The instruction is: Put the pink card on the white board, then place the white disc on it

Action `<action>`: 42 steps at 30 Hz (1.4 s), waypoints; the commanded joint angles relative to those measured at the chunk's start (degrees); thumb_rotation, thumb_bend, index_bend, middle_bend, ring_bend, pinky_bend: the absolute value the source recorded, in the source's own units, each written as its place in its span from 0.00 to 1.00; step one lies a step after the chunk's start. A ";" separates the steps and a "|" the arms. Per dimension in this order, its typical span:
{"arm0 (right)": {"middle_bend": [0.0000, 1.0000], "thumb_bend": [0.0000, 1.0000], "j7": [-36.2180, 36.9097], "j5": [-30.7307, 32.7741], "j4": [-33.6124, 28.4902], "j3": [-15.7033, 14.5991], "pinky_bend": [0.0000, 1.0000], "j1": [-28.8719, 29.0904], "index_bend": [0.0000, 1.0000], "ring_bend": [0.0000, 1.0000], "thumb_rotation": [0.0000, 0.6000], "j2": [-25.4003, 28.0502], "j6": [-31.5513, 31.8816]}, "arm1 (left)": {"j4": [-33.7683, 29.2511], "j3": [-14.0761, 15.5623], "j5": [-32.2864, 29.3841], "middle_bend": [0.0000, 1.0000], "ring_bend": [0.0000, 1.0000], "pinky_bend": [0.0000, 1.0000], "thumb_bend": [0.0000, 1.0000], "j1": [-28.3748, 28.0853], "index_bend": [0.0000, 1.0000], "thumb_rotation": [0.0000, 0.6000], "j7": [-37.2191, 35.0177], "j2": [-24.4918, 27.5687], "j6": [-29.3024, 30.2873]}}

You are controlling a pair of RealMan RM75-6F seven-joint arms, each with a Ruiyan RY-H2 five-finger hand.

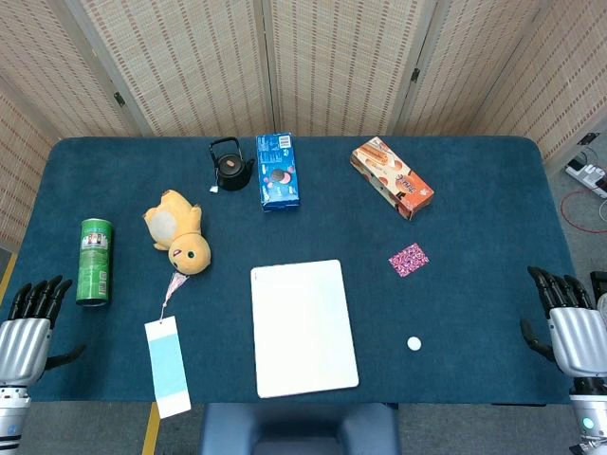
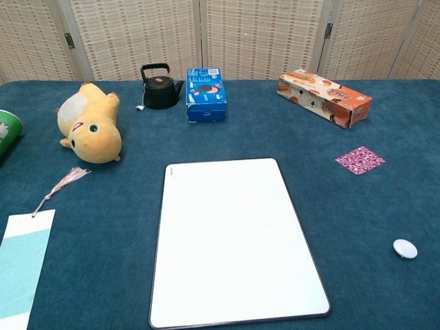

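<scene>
The white board [image 1: 303, 327] [image 2: 234, 237] lies flat at the table's front centre with nothing on it. A small pink patterned card [image 1: 409, 259] [image 2: 359, 159] lies on the blue cloth to the board's right. The white disc [image 1: 414, 343] [image 2: 405, 248] sits nearer the front edge, below the card. My left hand [image 1: 28, 322] hovers at the front left edge, fingers apart, holding nothing. My right hand [image 1: 567, 318] is at the front right edge, also empty with fingers spread, well right of the disc. Neither hand shows in the chest view.
A yellow plush toy [image 1: 180, 232], a green can [image 1: 95, 262] and a light-blue bookmark with a tassel [image 1: 168, 365] lie left of the board. At the back stand a black teapot [image 1: 230, 165], a blue box [image 1: 278, 171] and an orange box [image 1: 391, 177].
</scene>
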 commanded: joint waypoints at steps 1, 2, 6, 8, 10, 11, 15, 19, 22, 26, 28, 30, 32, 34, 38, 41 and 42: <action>0.15 0.42 0.14 0.00 0.14 0.10 0.10 0.14 0.03 0.14 1.00 0.00 -0.14 | 0.07 0.04 0.07 0.08 0.09 0.00 0.13 0.04 0.08 1.00 0.05 0.00 0.09; 0.15 0.42 0.22 -0.09 0.17 0.14 0.10 0.22 0.03 0.14 1.00 0.02 -0.17 | 0.05 0.04 0.08 0.08 0.09 0.00 0.13 0.06 0.08 1.00 0.10 0.01 0.14; 0.15 0.42 0.56 -0.47 0.30 0.26 0.10 0.51 0.03 0.14 1.00 0.17 -0.27 | -0.26 0.12 -0.12 0.08 0.09 0.00 0.13 0.26 0.08 1.00 0.10 0.10 0.23; 0.15 0.42 0.70 -0.77 0.61 0.45 0.10 0.69 0.03 0.14 1.00 0.09 -0.09 | -0.37 0.21 -0.12 0.08 0.09 0.00 0.13 0.32 0.08 1.00 0.14 0.13 0.24; 0.16 0.42 0.32 -1.01 1.00 0.45 0.10 0.90 0.03 0.14 1.00 -0.01 -0.22 | -0.48 0.29 -0.11 0.08 0.09 0.00 0.13 0.35 0.08 1.00 0.19 0.16 0.19; 0.17 0.42 0.43 -1.02 0.90 0.40 0.10 1.03 0.03 0.15 1.00 0.05 -0.51 | -0.53 0.31 -0.11 0.08 0.09 0.00 0.13 0.35 0.08 1.00 0.21 0.20 0.16; 0.17 0.42 0.45 -1.12 0.71 0.42 0.11 1.70 0.03 0.15 1.00 0.24 -1.51 | -0.70 0.22 -0.22 0.08 0.09 0.00 0.13 0.41 0.08 1.00 0.26 0.36 0.28; 0.17 0.42 0.74 -0.49 0.61 0.73 0.11 2.36 0.03 0.15 1.00 0.19 -2.62 | -0.80 0.24 -0.12 0.08 0.09 0.00 0.13 0.48 0.08 1.00 0.21 0.36 0.44; 0.17 0.42 1.25 0.99 1.18 1.38 0.12 3.46 0.03 0.15 1.00 0.01 -4.63 | -0.93 0.56 0.39 0.08 0.09 0.00 0.13 0.42 0.08 1.00 0.50 0.25 0.32; 0.17 0.42 0.54 2.45 1.77 2.33 0.12 6.28 0.04 0.15 1.00 -0.08 -9.00 | -1.09 0.64 0.64 0.08 0.09 0.00 0.13 0.40 0.08 1.00 0.64 0.24 0.37; 0.17 0.42 0.22 3.00 1.92 2.93 0.12 8.16 0.05 0.14 1.00 -0.14 -11.59 | -1.20 0.59 0.70 0.08 0.09 0.00 0.13 0.38 0.08 1.00 0.69 0.30 0.45; 0.16 0.42 -0.27 3.46 2.42 3.67 0.12 10.67 0.05 0.14 1.00 -0.50 -14.81 | -1.40 0.63 0.90 0.08 0.09 0.00 0.13 0.47 0.08 1.00 0.65 0.41 0.69; 0.16 0.42 -0.85 4.09 3.35 4.31 0.12 13.28 0.06 0.14 1.00 -1.24 -18.25 | -1.44 0.74 0.97 0.08 0.09 0.00 0.13 0.65 0.08 1.00 0.59 0.46 0.89; 0.16 0.42 -1.07 4.98 4.74 5.00 0.12 15.91 0.07 0.13 1.00 -2.31 -21.71 | -1.51 0.84 0.70 0.08 0.09 0.00 0.13 0.81 0.08 1.00 0.64 0.55 0.81; 0.09 0.42 -3.20 7.21 7.51 5.86 0.06 20.19 0.09 0.04 1.00 -4.77 -27.20 | -1.80 1.00 0.35 0.08 0.09 0.00 0.13 1.17 0.09 1.00 0.94 0.88 0.92; 0.06 0.42 -5.16 8.88 9.86 6.24 0.02 23.16 0.09 0.01 1.00 -6.96 -30.87 | -1.90 1.12 0.08 0.08 0.09 0.00 0.13 1.58 0.09 1.00 0.91 0.99 1.21; 0.06 0.42 -5.38 9.59 10.69 6.34 0.02 24.03 0.09 0.00 1.00 -7.55 -32.20 | -1.93 1.14 -0.06 0.08 0.09 0.00 0.13 1.66 0.09 1.00 0.88 1.04 1.18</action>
